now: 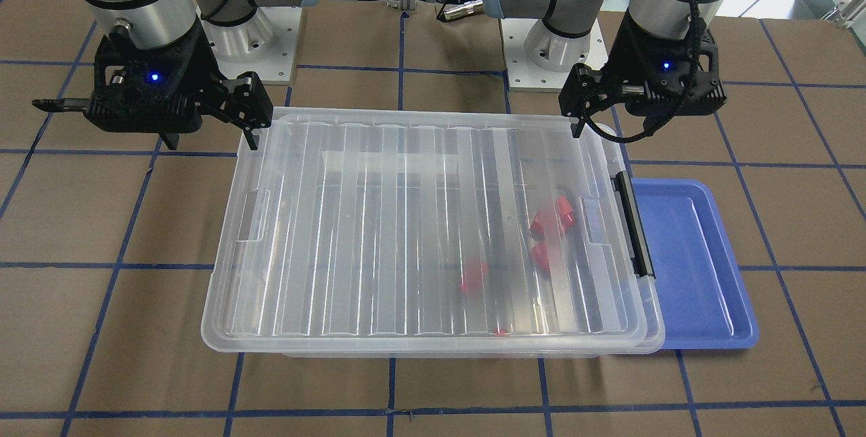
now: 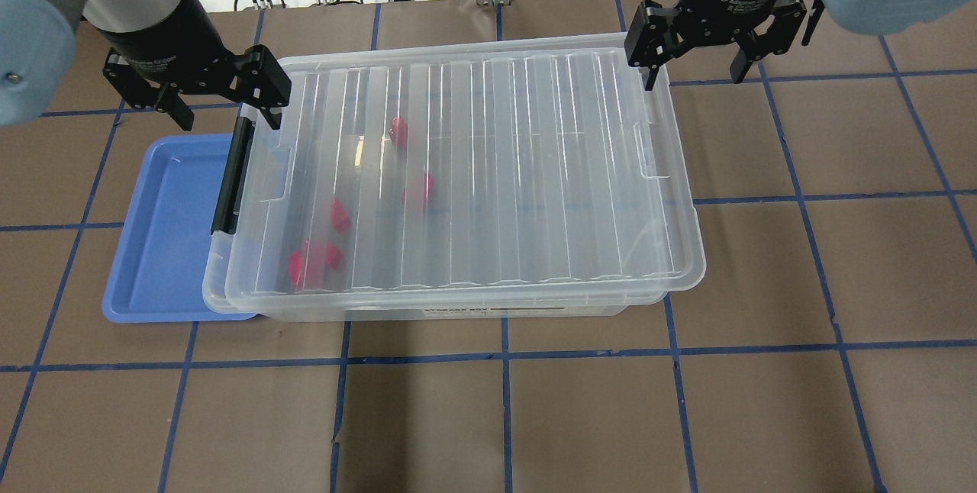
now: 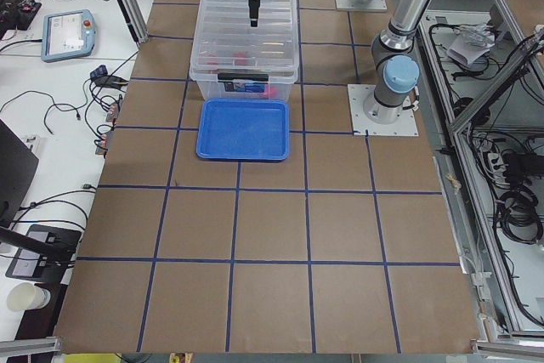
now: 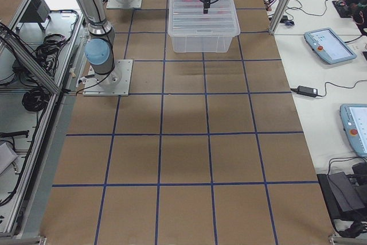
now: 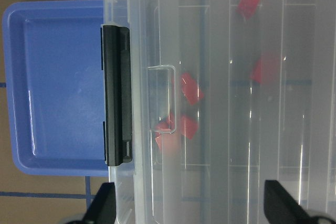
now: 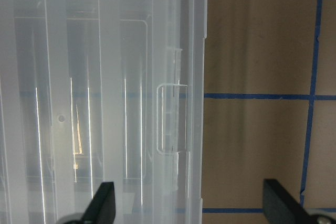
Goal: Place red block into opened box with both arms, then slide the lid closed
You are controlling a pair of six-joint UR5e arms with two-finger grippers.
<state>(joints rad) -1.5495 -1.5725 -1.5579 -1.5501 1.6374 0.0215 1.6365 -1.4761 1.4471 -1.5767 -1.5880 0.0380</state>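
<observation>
The clear box (image 2: 229, 302) stands mid-table with its ribbed lid (image 2: 534, 172) lying on top, set slightly askew. The black handle (image 2: 229, 172) shows at the box's left end. Several red blocks (image 2: 418, 189) lie inside, seen through the lid, mostly near the handle end (image 5: 190, 87). My left gripper (image 2: 229, 120) hangs open above the lid's far left corner, one finger over the lid and one outside it. My right gripper (image 2: 694, 81) hangs open the same way at the far right corner. Neither holds anything. In the front-facing view the left gripper (image 1: 612, 129) is on the right and the right gripper (image 1: 210, 139) on the left.
A shallow blue tray (image 2: 164, 233) lies on the table against the box's handle end, partly under it. The brown table carries a blue tape grid. Both arm bases (image 1: 555, 44) stand behind the box. Cables and operator tablets (image 4: 327, 44) lie beyond the table's edge.
</observation>
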